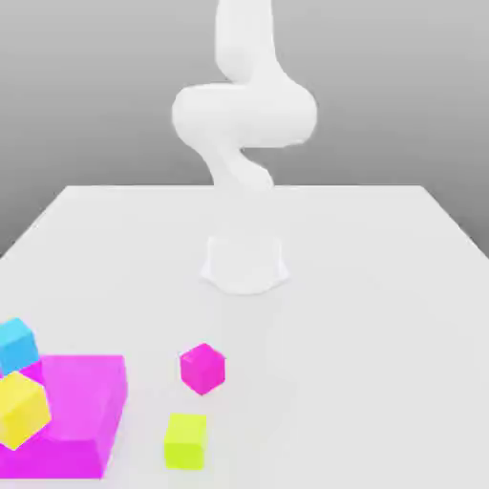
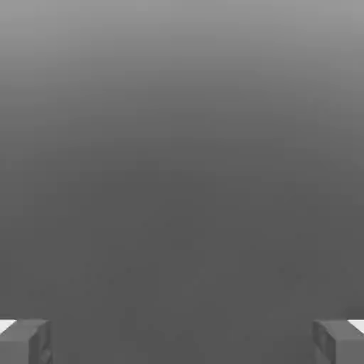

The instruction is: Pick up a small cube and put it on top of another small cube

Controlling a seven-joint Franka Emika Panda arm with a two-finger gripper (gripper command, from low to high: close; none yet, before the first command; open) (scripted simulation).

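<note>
In the exterior view, the lime cube sits on the white tabletop, near and to the exterior view's left of centre. It is a plain, matte, yellow-green solid with one face turned almost square to the camera. The magenta-pink cube stands a little farther back and slightly toward the exterior view's right of it, apart from it, turned so that an upright edge points forward.

At the exterior view's near left lies a large, flat magenta block, smooth-sided, its top a lighter shade than its front. A yellow cube overlaps it in the picture, and a cyan cube appears farther back, cut by the picture's edge. Between those two is a darker magenta patch; whether it belongs to a separate piece I cannot tell. Nor can I tell how the yellow and cyan cubes are supported.

The white arm rises from the far middle of the tabletop, with smooth, rounded links and a flared base.

In the hand view, the gripper has its two blocky grey fingers spread wide, well apart, with nothing held between them. Behind them is a soft grey backdrop, darker in one part and paler in another.
</note>
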